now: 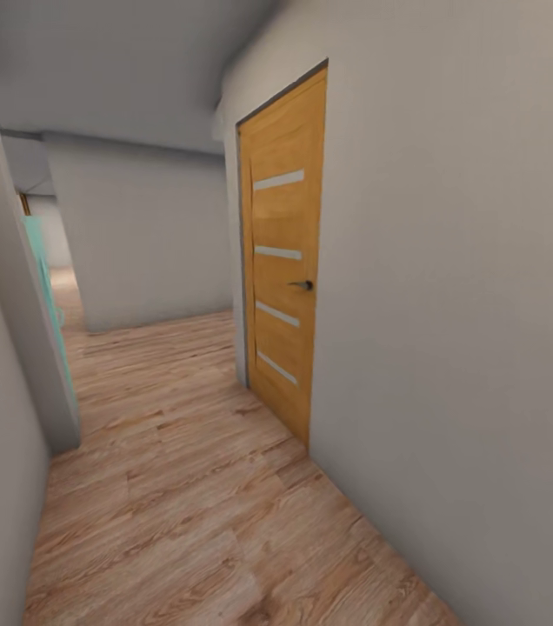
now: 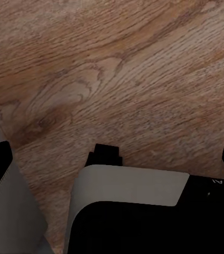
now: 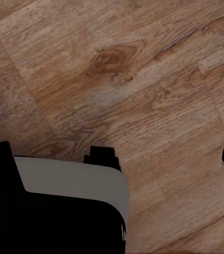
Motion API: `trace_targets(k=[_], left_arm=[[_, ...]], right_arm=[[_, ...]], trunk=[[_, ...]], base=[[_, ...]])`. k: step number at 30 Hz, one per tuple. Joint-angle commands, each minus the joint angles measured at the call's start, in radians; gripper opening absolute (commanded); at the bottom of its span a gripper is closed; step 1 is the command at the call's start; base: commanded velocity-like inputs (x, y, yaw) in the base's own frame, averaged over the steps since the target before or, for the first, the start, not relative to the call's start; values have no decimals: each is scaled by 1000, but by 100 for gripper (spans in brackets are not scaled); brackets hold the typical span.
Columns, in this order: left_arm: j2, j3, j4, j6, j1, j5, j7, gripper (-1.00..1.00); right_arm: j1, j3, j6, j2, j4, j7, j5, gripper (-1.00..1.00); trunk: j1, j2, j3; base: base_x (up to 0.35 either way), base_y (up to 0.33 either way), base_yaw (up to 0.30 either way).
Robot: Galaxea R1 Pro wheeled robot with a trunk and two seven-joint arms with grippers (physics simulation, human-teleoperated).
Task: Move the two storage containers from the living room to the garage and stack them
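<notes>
Hallway transit: wooden door (image 1: 283, 252) on right, plank floor (image 1: 181, 469) running past it. Both wrist cams face floor beside robot base (image 2: 128, 185). Jaw state: can't tell. No containers visible, so carrying probably all ahead.

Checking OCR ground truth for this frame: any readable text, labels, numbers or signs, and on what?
Nothing legible.
Black robot body part, left wrist view: faint white marks near its edge, too small and blurred to read.
Orange-brown wooden door with four pale horizontal strips: no lettering or sign.
Pale grey hallway walls and light wood plank floor: no text.
</notes>
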Motion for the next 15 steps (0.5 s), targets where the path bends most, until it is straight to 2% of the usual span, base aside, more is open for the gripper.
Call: trace_targets(k=[1, 12, 15], left_arm=[[0, -8, 0, -1, 0, 9, 2, 100], [1, -8, 0, -1, 0, 9, 2, 100], [0, -8, 0, -1, 0, 9, 2, 100]], right_arm=[[-1, 8, -5, 1, 3, 0, -9, 100], [-1, 8, -4, 2, 3, 0, -10, 100], [-1, 8, -4, 2, 3, 0, -9, 100]], trunk=[[1, -1, -1], [1, -1, -1], [1, -1, -1]], base=[[317, 0, 1], [321, 0, 0], [321, 0, 89]])
